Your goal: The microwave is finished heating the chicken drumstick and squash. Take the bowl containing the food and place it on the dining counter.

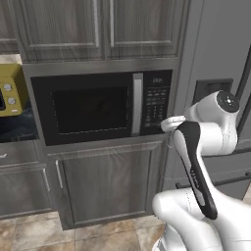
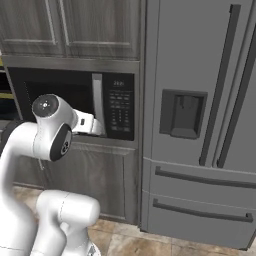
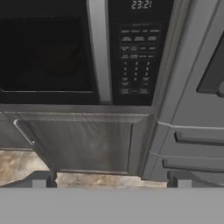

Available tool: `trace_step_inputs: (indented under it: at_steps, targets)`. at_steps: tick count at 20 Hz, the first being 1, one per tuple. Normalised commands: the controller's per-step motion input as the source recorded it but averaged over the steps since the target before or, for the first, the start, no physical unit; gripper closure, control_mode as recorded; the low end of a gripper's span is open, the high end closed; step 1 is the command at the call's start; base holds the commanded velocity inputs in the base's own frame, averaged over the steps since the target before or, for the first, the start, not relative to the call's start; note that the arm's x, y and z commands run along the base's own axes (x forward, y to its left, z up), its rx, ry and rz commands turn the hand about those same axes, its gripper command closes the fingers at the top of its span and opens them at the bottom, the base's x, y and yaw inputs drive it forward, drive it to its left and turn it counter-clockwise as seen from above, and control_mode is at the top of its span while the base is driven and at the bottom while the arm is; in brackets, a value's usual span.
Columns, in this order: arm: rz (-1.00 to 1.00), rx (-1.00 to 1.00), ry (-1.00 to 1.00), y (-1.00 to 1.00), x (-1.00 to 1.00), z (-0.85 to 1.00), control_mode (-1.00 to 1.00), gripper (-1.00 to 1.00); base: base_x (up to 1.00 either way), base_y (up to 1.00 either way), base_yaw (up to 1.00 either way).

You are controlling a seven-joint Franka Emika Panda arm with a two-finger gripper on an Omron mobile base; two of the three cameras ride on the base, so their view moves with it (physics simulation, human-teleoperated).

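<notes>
A black microwave (image 1: 101, 108) with its door shut sits built into grey wood cabinets (image 1: 100, 184). A yellow toaster oven (image 1: 11, 89) rests on the counter (image 1: 19, 128) beside it.

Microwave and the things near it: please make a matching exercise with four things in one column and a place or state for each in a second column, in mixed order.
Things:
1. microwave
2. fridge
3. toaster oven
4. cabinet door

Places or states:
A. yellow, at the left of the microwave
B. directly under the microwave
C. door shut, vertical silver handle
D. grey, at the right of the microwave

Pairs: 1-C, 2-D, 3-A, 4-B
</notes>
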Motion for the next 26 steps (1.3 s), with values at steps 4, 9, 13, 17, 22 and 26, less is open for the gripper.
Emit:
trace_step_inputs:
  at_steps: [4, 9, 13, 17, 22, 26]
  targets:
    - [-0.01, 0.0, 0.0, 0.24, 0.55, 0.36, -1.0, -1.0, 0.0, 0.0, 0.0]
    - [0.0, -0.04, 0.04, 0.36, 0.62, 0.05, -1.0, -1.0, 0.0, 0.0, 0.0]
    - [-0.03, -0.02, 0.0, 0.24, 0.73, -0.06, -1.0, -1.0, 0.0, 0.0, 0.0]
    - [-0.01, 0.0, -0.07, 0.06, 0.8, -0.48, -1.0, -1.0, 0.0, 0.0, 0.0]
    - [0.0, 0.0, -0.27, 0.0, 0.83, -0.54, -1.0, -1.0, 0.0, 0.0, 0.0]
    - [0.0, 0.0, -0.18, 0.0, 0.77, -0.14, -1.0, -1.0, 0.0, 0.0, 0.0]
